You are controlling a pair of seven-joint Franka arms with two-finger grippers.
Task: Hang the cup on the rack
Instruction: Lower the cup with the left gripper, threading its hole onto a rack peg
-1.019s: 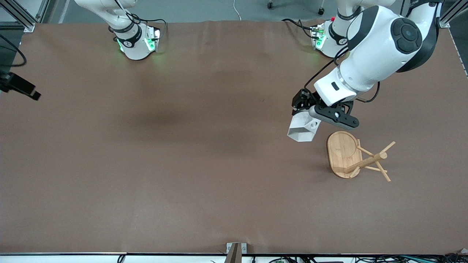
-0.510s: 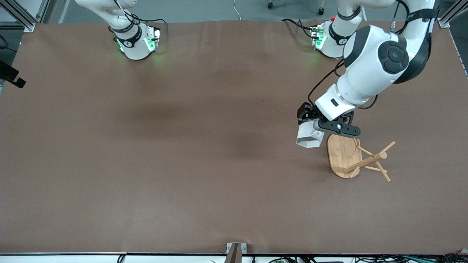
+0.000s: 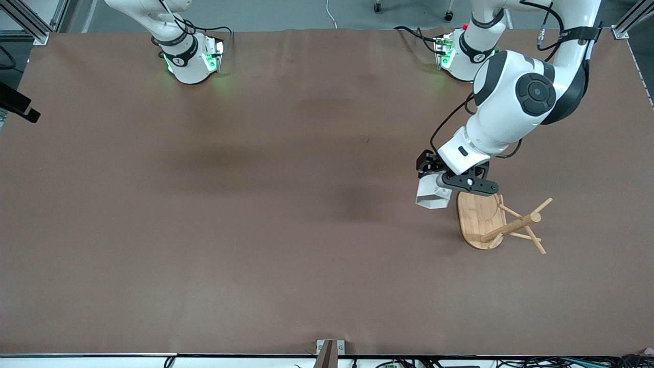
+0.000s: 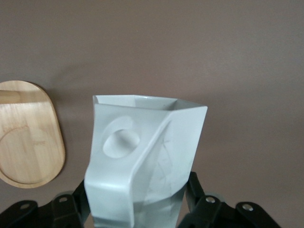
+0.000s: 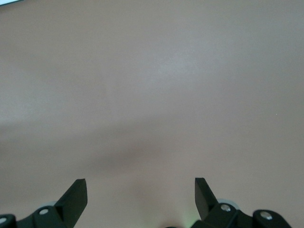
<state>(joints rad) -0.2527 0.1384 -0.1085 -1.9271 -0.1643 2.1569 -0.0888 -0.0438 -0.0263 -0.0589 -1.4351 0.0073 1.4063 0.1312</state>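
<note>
My left gripper [image 3: 435, 183] is shut on the white faceted cup [image 3: 432, 197] and holds it in the air, rim pointing away from the wrist, just beside the rack's oval base. In the left wrist view the cup [image 4: 142, 147] fills the middle, with its pierced side tab [image 4: 121, 141] facing the camera and the gripper [image 4: 137, 209] clamped on its lower body. The light wooden rack [image 3: 503, 225] sits on the table toward the left arm's end, with its post and thin pegs showing; its base [image 4: 28, 137] also shows in the left wrist view. My right gripper [image 5: 141, 190] is open and empty over bare table.
The brown table [image 3: 255, 204] spreads wide toward the right arm's end. A black part [image 3: 18, 105] sticks in at that end's edge. Both arm bases [image 3: 191, 56] stand along the table's edge farthest from the front camera.
My left gripper has carried the cup down and closer to the rack's base, with the arm's elbow dropping. The black part at the table's edge has shifted a little.
</note>
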